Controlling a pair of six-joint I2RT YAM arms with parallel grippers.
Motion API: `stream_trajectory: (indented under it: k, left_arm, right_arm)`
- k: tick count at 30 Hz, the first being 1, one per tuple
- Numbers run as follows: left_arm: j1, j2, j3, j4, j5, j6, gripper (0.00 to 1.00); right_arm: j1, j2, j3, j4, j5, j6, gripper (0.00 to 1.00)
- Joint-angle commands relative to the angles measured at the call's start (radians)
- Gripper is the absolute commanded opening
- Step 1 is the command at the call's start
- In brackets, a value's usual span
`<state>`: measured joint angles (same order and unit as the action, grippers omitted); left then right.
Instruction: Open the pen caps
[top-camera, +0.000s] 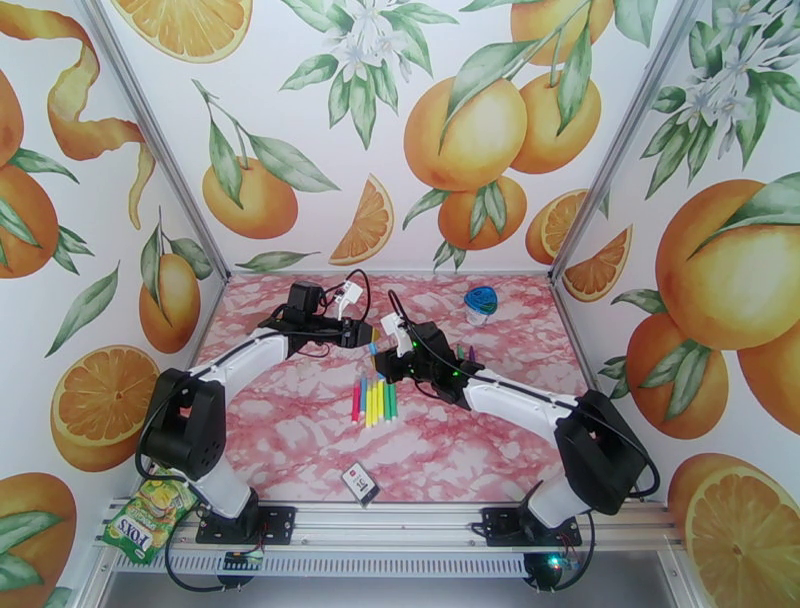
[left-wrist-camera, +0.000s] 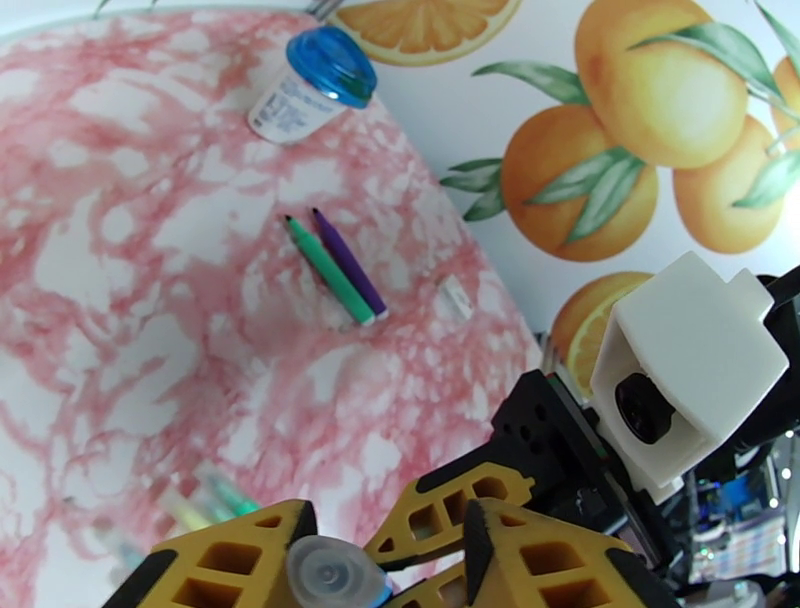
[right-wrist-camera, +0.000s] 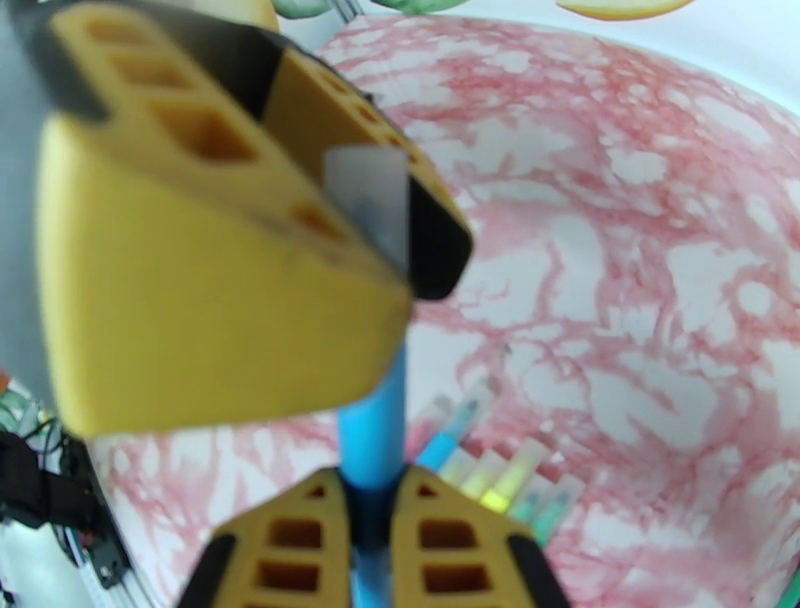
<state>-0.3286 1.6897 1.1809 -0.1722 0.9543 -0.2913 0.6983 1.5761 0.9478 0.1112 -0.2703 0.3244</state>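
My left fingers (left-wrist-camera: 580, 575) are sitting around the pen cap (left-wrist-camera: 330, 575) on the end of the blue pen (right-wrist-camera: 372, 440); I cannot tell if they are pinching. My right fingers (right-wrist-camera: 485, 520) are clamping the blue pen lower down. Pulling with a loose pinch, I am risking slipping off.

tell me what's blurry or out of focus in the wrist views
right wrist view: left gripper close to the lens badly blurred, row of pens behind soft; left wrist view: pen cap up close soft, green pen and purple pen sharp
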Motion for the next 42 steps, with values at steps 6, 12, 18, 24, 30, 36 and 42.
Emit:
stream_trajectory:
  k: [6,12,18,24,30,36,42]
  left_arm:
    - [-0.006,0.009,0.040,0.017,0.031,0.009,0.19]
    - [-0.006,0.005,0.043,0.017,0.035,0.007,0.08]
    - [-0.005,0.001,0.044,0.017,0.056,0.004,0.06]
    - [-0.008,-0.005,0.037,0.019,0.076,0.005,0.04]
    - [-0.007,-0.003,0.040,0.015,0.077,0.007,0.03]
    - [-0.008,0.010,0.051,0.023,0.062,0.004,0.00]
    - [-0.003,0.001,0.052,0.032,-0.004,-0.002,0.00]
  right_arm:
    - [0.003,-0.002,-0.006,0.043,-0.020,-0.013,0.12]
    - [0.003,0.001,-0.009,0.051,-0.023,-0.010,0.26]
    - [0.003,0.027,0.001,0.066,-0.039,0.001,0.32]
    - [0.003,0.033,0.006,0.078,-0.030,0.011,0.31]
    - [0.003,0.027,0.003,0.076,-0.029,0.008,0.23]
    - [0.006,0.026,0.005,0.057,-0.029,-0.006,0.14]
    - [0.017,0.022,0.005,0.032,-0.021,-0.028,0.10]
